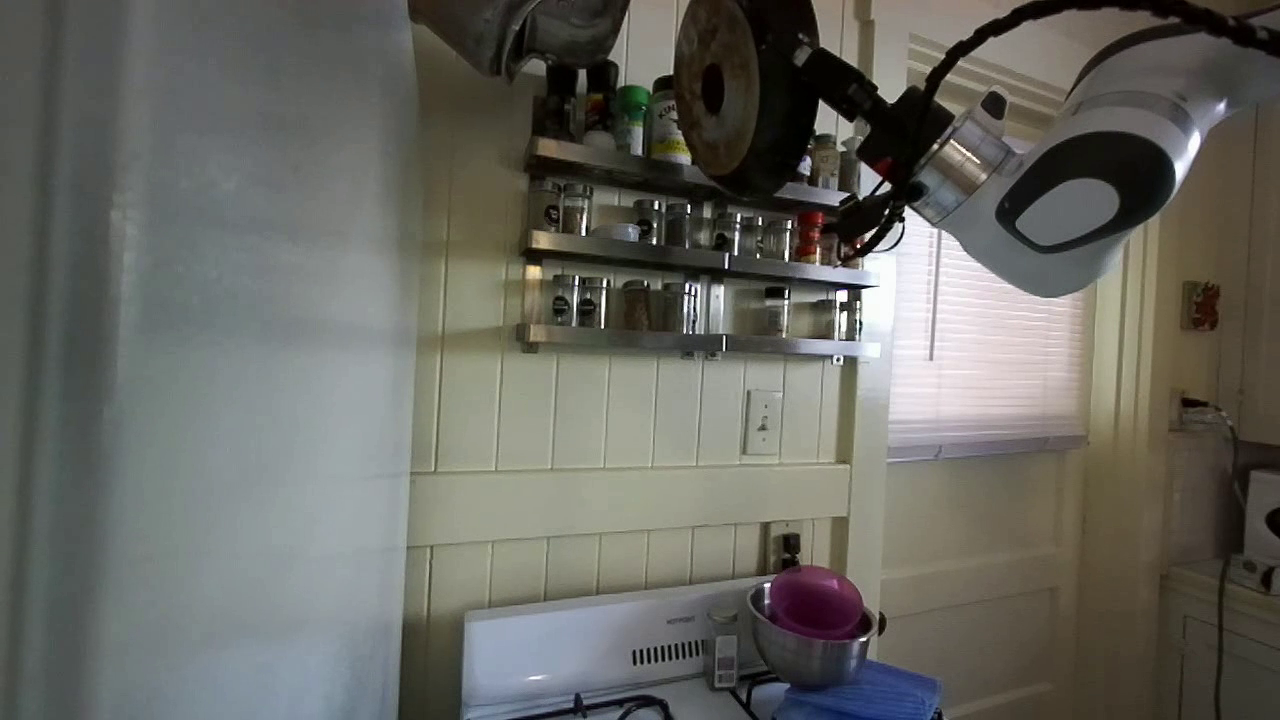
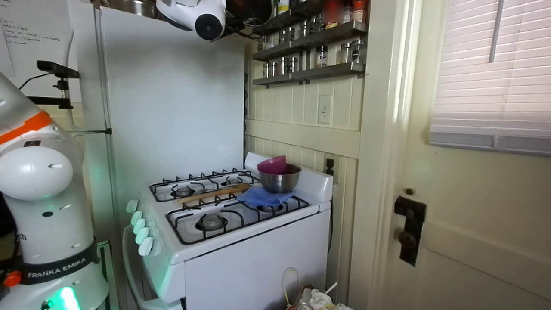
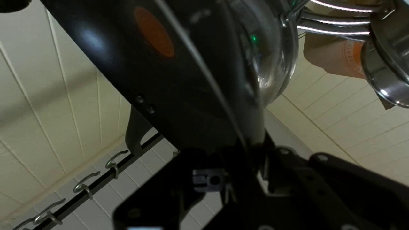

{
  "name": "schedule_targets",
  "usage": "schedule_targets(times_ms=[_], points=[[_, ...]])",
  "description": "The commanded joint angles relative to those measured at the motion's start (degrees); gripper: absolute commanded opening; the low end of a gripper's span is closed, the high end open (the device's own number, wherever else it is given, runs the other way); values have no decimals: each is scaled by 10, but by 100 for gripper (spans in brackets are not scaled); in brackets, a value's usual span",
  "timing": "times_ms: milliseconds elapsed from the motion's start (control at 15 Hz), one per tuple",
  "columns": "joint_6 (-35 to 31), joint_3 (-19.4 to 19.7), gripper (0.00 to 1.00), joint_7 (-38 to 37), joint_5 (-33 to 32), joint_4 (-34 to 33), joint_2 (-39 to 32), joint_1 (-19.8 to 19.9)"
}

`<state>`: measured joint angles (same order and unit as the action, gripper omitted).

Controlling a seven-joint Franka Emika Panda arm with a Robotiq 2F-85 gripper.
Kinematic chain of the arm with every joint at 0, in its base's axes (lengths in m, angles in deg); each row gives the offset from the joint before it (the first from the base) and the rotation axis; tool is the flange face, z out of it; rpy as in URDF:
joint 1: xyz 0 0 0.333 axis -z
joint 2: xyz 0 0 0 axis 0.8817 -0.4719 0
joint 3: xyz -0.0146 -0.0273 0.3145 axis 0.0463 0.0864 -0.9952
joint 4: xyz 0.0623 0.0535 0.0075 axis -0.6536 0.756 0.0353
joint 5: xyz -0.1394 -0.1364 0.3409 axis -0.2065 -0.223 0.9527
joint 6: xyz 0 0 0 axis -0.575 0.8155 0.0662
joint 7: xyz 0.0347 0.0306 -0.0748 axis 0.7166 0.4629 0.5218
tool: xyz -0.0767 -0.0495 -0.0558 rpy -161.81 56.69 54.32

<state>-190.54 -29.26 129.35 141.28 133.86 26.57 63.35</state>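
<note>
Gripping 1 dark pan (image 1: 738,115) by its rim, claw (image 1: 805,56) pinched narrow on it. Pan's up high, base near vertical, seen against the top of 3 shelf tiers (image 1: 620,249) in an exterior view. Stove (image 2: 258,254) below: 4 burners (image 2: 213,222), 5 knobs (image 2: 142,235), 1 steel bowl (image 2: 280,184).

White stove (image 2: 258,249): blue cloth (image 2: 260,196), wooden utensil (image 2: 215,193). Metal shelves (image 1: 625,250): spice jars (image 1: 593,302).

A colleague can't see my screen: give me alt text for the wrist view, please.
The pincer is shut on the edge of a dark pan, which fills the upper middle and bears an orange spot. Shiny cookware shows at upper right; at lower left, a black rail carries metal hooks.
</note>
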Motion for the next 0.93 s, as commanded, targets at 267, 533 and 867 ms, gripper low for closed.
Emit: schedule_targets(times_ms=[267, 533, 867], points=[[-5, -2, 2, 19, 28, 7, 14, 4], [-5, -2, 2, 22, 27, 6, 15, 5], [-4, -5, 2, 24, 28, 5, 17, 4]])
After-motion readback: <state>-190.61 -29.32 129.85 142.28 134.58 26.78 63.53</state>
